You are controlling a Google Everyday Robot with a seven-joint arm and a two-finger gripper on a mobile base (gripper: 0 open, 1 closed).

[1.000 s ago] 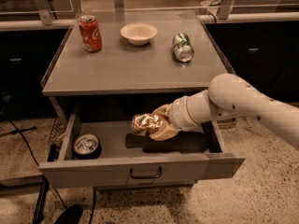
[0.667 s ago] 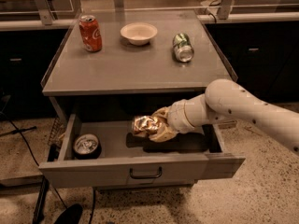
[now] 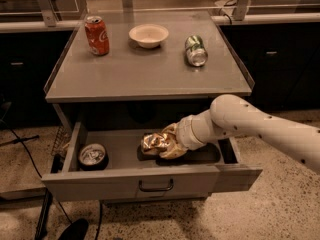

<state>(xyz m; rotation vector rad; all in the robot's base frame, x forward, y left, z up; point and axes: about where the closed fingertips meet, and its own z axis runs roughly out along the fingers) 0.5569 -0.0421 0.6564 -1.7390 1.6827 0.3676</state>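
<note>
My gripper reaches into the open drawer from the right, at the end of a white arm. It is shut on a crumpled, shiny gold can, which sticks out to its left. The gold can hangs low over the drawer floor, near the middle; I cannot tell whether it touches. A dark can stands upright in the drawer's left part, apart from the gold can.
On the grey table top above the drawer are a red soda can upright at back left, a white bowl at back middle, and a green can lying on its side at right. Cables run over the floor at left.
The gripper and the gold can have sunk a little lower into the drawer. Everything on the table top and the dark can in the drawer stayed put.
</note>
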